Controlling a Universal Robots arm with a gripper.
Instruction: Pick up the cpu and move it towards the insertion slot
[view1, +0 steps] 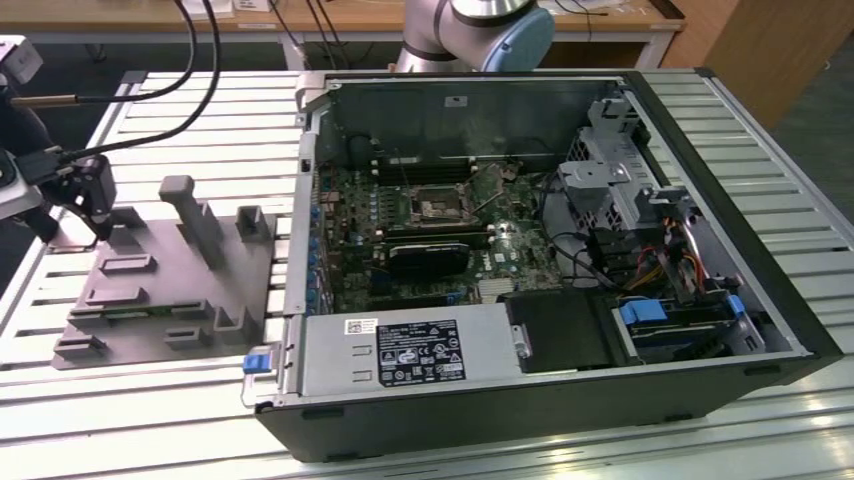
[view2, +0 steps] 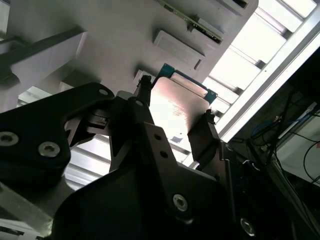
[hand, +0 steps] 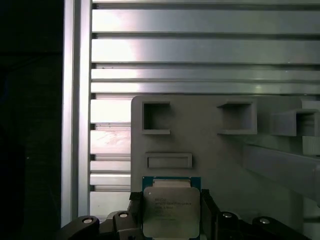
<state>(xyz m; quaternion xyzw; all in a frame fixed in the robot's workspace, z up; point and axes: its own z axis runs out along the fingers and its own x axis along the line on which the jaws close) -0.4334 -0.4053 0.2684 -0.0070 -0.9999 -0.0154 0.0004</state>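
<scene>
The cpu (hand: 171, 210) is a silver-grey square chip on a green-blue rim, held above the corner of the grey fixture plate (view1: 160, 290). In both wrist views my gripper (hand: 171, 216) has a dark finger against each of two opposite edges of the chip, shut on it. The second wrist view also shows the cpu (view2: 177, 107) between the fingertips (view2: 145, 92). In the exterior view my gripper (view1: 98, 230) stands over the plate's far corner at the exterior view's left. The insertion slot (view1: 438, 208), a shiny metal frame around a dark centre, sits on the motherboard inside the open computer case (view1: 787, 330).
Grey upright blocks (view1: 194, 215) rise from the fixture plate beside the gripper. The case wall (view1: 304, 200) stands between the plate and the motherboard. A long black card (view1: 427, 258) lies just in front of the slot. Cables (view1: 174, 90) hang at the back left.
</scene>
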